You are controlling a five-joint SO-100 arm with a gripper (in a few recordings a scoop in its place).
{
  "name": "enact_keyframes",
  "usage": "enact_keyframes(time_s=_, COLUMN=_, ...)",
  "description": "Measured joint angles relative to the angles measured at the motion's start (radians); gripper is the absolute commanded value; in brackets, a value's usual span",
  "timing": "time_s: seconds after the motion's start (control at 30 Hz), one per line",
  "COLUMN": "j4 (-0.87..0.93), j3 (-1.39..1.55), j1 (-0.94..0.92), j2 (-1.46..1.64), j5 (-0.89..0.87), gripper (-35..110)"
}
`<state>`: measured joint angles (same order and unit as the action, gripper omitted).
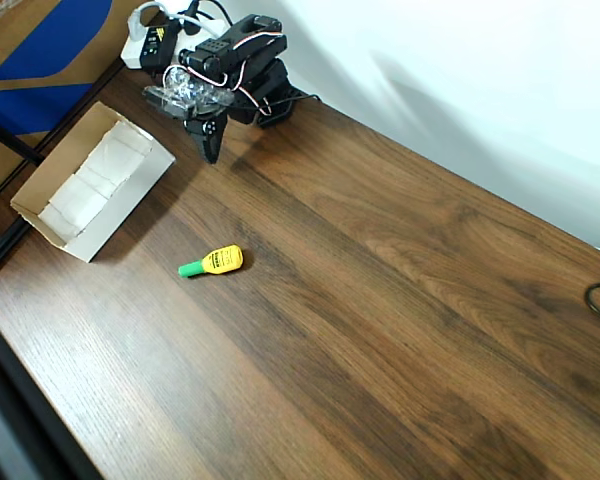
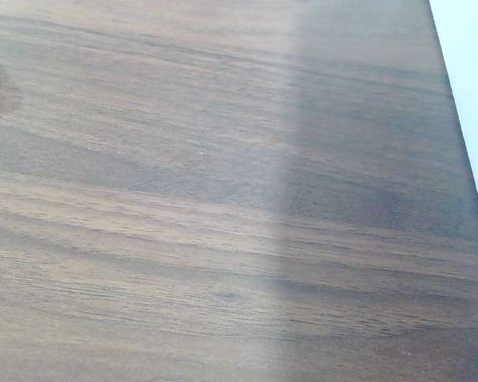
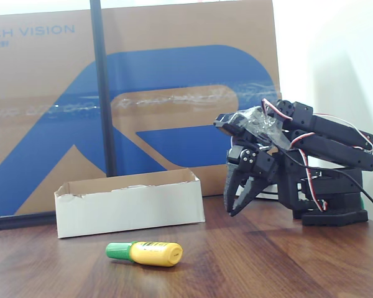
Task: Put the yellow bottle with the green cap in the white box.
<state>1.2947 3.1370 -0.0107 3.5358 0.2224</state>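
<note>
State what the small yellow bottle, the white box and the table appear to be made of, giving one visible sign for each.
Small yellow bottle with green cap: probably plastic, smooth with slight sheen. Shallow white box: cardboard, with tan raw torn edges. Brown table: wood or wood-look laminate, showing printed-looking grain; which one is unclear.

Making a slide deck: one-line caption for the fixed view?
Yellow bottle lies on the table before the white box; gripper hangs beside it.
</note>
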Motion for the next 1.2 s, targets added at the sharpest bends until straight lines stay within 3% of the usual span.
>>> enact_keyframes(time_s=0.17, j4=0.000, j3=0.005, j1=0.002, j2=0.000, j5=-0.078, gripper=0)
enact_keyframes(time_s=0.63, j4=0.000, j3=-0.006, j1=0.009, j2=0.000, j5=-0.081, gripper=0)
enact_keyframes(time_s=1.2, j4=0.031, j3=-0.273, j1=0.087, j2=-0.152, j5=-0.091, gripper=0)
